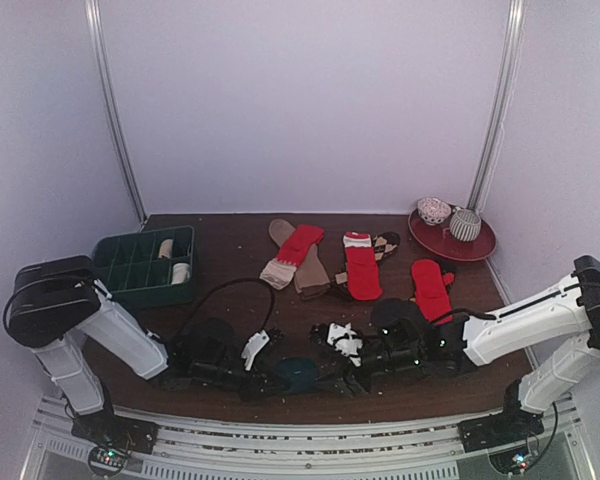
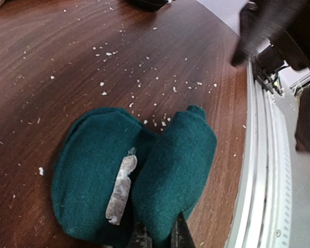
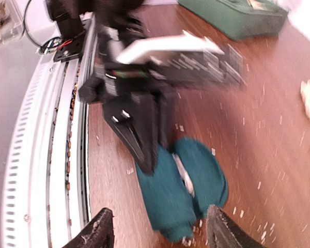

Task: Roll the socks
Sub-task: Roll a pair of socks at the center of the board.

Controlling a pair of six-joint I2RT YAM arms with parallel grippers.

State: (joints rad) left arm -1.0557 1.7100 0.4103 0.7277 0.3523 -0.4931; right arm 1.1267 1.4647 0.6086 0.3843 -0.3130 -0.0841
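Top external view gives us the dark green tray at the far left of the tabletop, with two pale rolls in its right-hand compartments; right of the tray the left arm lies low along the near edge.

On the left wrist view the left claw is narrow, its fingertips close together and pinching the near edge of the teal sock; that sock lies by the near edge of the tabletop, between the two claws, folded into two lobes side by side with a pale marking in the crease; white crumbs dot the wood beyond it.

On the right wrist view the right claw is wide, one finger on either side of the sock's end and gripping nothing.

Further back we see a brown sock with a red sock lying across it; right of them a second red sock; then a third red sock just beside the right arm; at the far right a red plate carries two patterned bundles.
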